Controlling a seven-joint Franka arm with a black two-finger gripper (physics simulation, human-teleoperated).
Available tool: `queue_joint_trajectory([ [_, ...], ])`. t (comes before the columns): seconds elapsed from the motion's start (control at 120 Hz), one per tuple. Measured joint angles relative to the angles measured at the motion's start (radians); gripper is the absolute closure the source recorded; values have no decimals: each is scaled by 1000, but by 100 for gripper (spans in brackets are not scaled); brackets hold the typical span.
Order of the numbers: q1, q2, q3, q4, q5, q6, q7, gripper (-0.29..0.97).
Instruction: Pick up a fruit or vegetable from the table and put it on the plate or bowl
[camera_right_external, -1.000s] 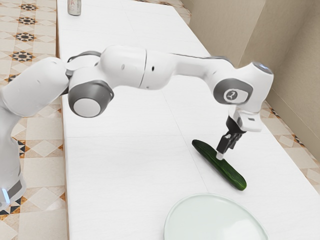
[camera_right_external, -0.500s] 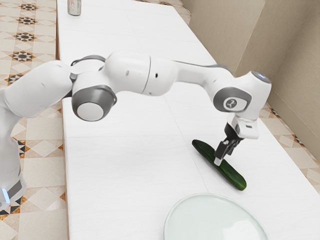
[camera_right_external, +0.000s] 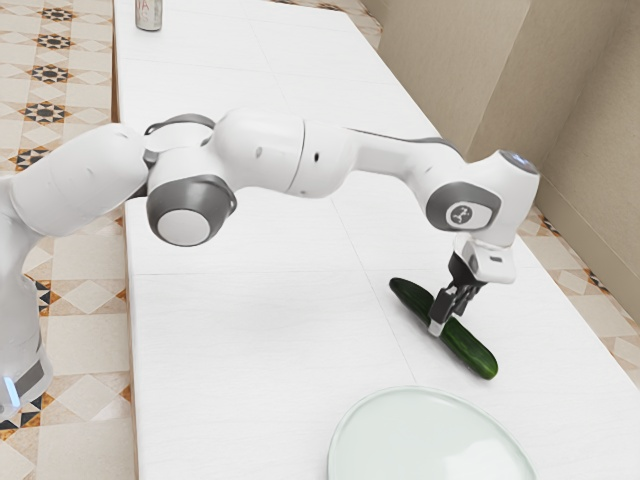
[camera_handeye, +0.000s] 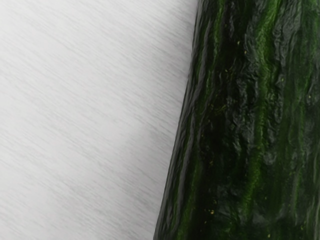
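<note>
One cucumber (camera_right_external: 470, 350) lies flat on the white bench (camera_right_external: 250, 330). It sits slantwise, toward the exterior view's right, and is not yet on the plate (camera_right_external: 430, 445). The pale glass plate sits near the cucumber's closer end, apart from it.

Handling, as judged:
- The cucumber looks long, stiff and fairly light.
- Its dark skin is glossy, so expect it to slip under a weak hold.
- Take hold at mid-length, across the narrow width. A hold nearer either end would probably let the long body swing downward during the lift.

The end effector (camera_right_external: 438, 322) is down at the cucumber, at about mid-length, hanging from the white arm (camera_right_external: 300, 155) that reaches in from the exterior view's left. Whether it is clamped on the cucumber or standing apart around it cannot be told from these pictures.

View comparison:
- The exterior view supplies the layout: the cucumber's full length and its angle, the plate, and a can (camera_right_external: 148, 12) standing well apart at the bench's far end.
- The wrist view supplies surface detail. The cucumber (camera_handeye: 250, 125) shows lengthwise wrinkles, lighter green streaks and small pale flecks, with the fine-grained bench (camera_handeye: 75, 125) just beside it.
</note>
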Motion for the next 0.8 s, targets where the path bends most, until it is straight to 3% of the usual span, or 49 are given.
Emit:
queue_joint_trajectory([
  [0.133,1,5,-1,0,-1,2,3,2],
  [0.383,1,4,-2,1,0,5,6,40],
  [0.8,-1,-19,6,43,7,-14,11,46],
])
